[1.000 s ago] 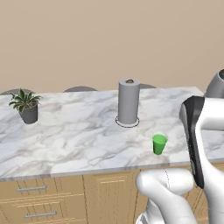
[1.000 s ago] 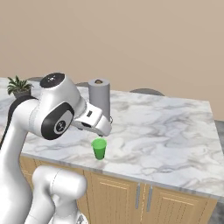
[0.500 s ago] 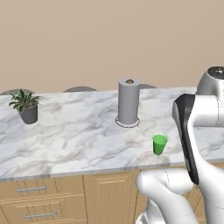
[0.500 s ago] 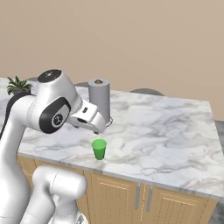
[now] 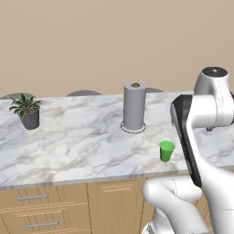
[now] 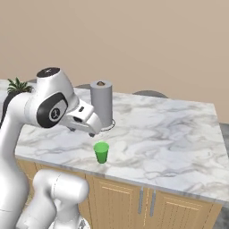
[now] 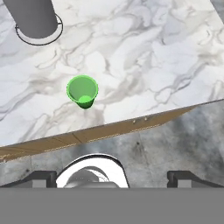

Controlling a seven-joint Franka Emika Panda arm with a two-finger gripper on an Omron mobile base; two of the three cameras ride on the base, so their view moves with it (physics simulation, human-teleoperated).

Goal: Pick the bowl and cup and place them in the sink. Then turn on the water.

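The green cup [image 5: 167, 150] stood upright on the marble counter [image 5: 77, 141], close to the front edge, and nothing was touching it. Behind it and a little to its left in the left base view stood the grey paper towel roll [image 5: 134, 106] on its round base, well apart from the cup. Far off at the left end of the counter sat a small potted plant [image 5: 27, 110].

From the right base view, the white arm reached out over the counter, with the hand end just above and left of the cup [image 6: 101, 152], near the paper towel roll [image 6: 101, 103]. The jaws themselves were hard to make out there.

The hand view looked straight down. The cup [image 7: 82, 91] showed its open mouth near the counter's wooden front edge, well clear of the gripper [image 7: 112, 177]. The two dark fingertips [image 7: 183, 177] sat wide apart at the bottom of the view, released and empty. The paper towel roll [image 7: 34, 18] sat at the upper left there.
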